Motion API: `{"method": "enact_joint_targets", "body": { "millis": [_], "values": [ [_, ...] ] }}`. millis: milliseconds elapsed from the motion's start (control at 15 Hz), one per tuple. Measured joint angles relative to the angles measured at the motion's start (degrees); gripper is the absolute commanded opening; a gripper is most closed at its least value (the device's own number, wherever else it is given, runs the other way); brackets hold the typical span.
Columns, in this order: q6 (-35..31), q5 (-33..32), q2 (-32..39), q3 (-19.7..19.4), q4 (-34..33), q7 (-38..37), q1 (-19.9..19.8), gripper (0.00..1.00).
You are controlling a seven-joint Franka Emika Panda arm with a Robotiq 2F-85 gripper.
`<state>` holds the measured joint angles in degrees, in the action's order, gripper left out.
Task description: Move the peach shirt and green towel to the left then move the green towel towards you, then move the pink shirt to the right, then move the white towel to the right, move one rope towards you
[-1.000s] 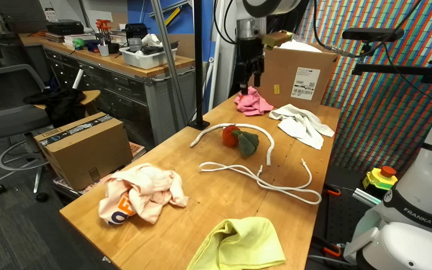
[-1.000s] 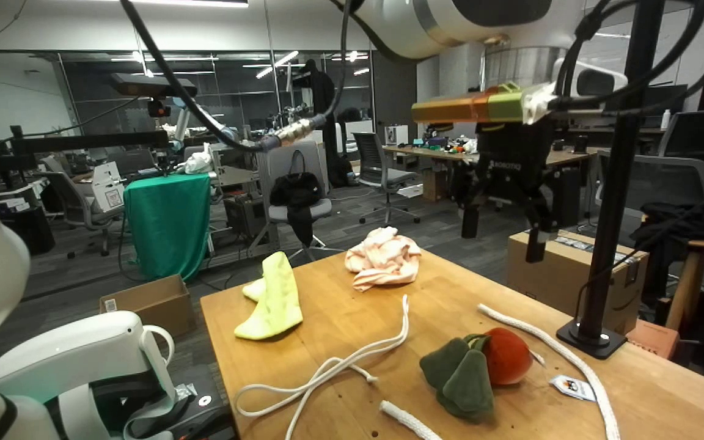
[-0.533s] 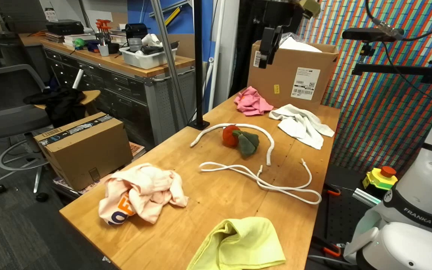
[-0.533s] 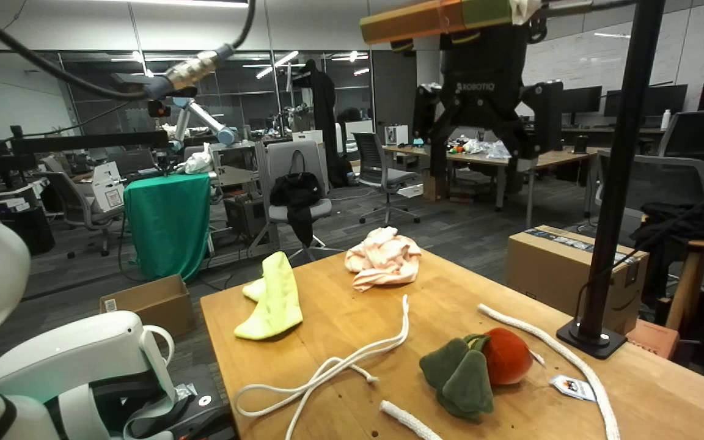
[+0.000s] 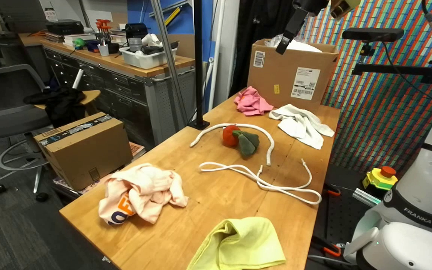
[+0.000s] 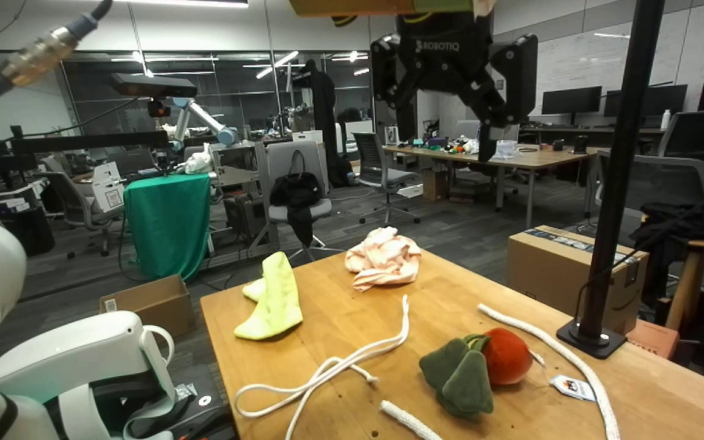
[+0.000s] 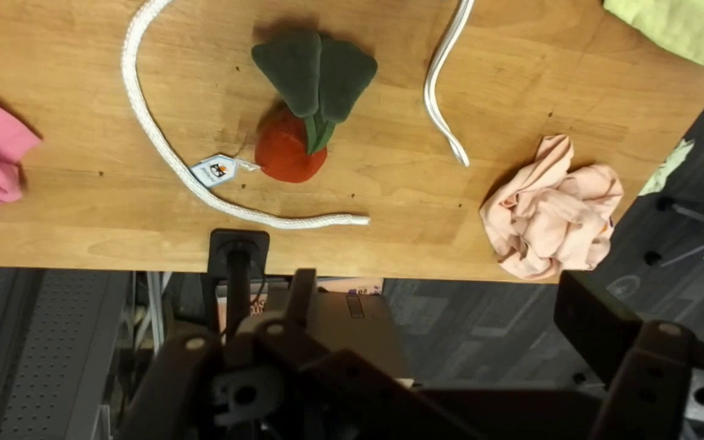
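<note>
Table [image 5: 216, 210]: bears all the task items, with a carton [image 5: 281, 69] at one end.

Hand [image 6: 447, 145]: spread wide, well above the table, holding nothing.

Peach shirt [image 5: 144, 191]: crumpled at the end away from the carton, right by the edge. We expect it light and limp; we would pinch the raised folds at its middle, since a loose hem would only trail.

Green towel [image 5: 242, 243]: same end, on the side of the robot [image 5: 429, 180]. One fold stands up, so we judge it soft with some body; grip across that ridge.

White towel [image 5: 302, 123]: near the carton, lying low. Likely thin and floppy; we favour its central ridge, skimming the table.

Pink shirt [image 5: 252, 102]: bunched beside it; whether they touch we cannot tell. Light, we suppose; take the hump from above.

Thick rope [image 5: 244, 125]: arcs around the plush [image 7: 303, 104]. Probably stiff enough to hold its curve; pinch across the bend.

Thin rope [image 5: 264, 184]: looped, crossing itself between plush and green towel. Supple and apt to roll, we reckon; close over the crossing.
</note>
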<state>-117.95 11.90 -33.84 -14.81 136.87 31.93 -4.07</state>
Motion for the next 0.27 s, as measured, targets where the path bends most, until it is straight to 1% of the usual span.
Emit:
{"method": "enact_joint_targets", "body": {
  "millis": [133, 267],
  "values": [
    [-0.73, 1.45, -2.29, -1.48, 1.83, 2.35, 1.13, 1.0],
    [-0.83, 1.77, -3.49, -2.14, 2.63, 3.02, 1.69, 1.0]
  ]
}}
